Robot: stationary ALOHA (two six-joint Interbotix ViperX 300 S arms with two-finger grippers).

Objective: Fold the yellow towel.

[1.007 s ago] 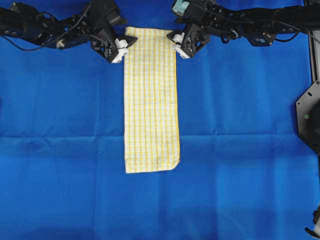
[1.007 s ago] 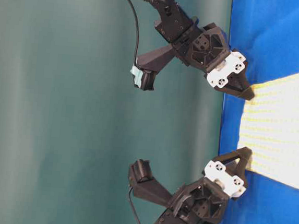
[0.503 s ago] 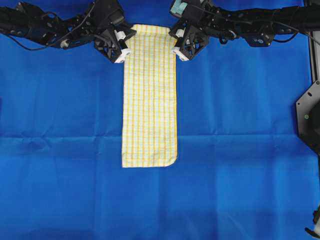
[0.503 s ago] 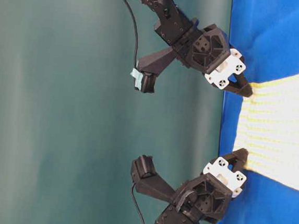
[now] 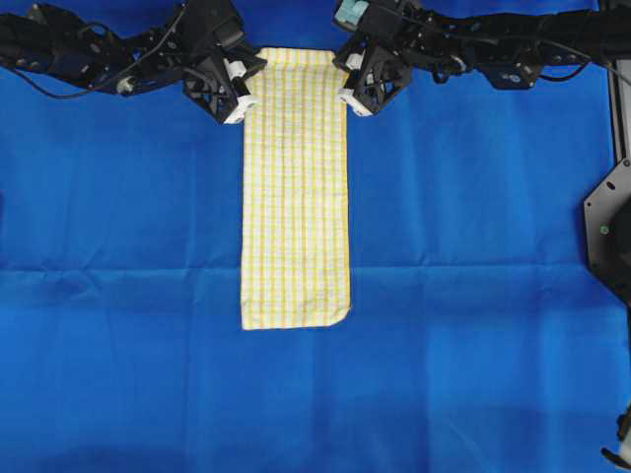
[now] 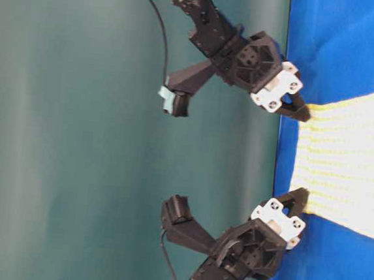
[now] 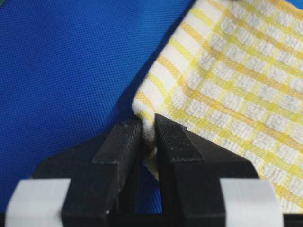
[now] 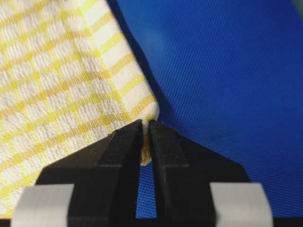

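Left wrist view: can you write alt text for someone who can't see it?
A black gripper is shut on the corner of a yellow towel, white with yellow checks, which lies on a blue cloth.

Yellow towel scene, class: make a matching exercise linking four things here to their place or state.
Things:
1. left tool
2. right tool
3. yellow towel
4. blue cloth

Places or states:
A. covers the whole table
B. shut on the towel's top right corner in the overhead view
C. lies as a long narrow strip
D. shut on the towel's top left corner in the overhead view

Pairs: 1-D, 2-B, 3-C, 4-A
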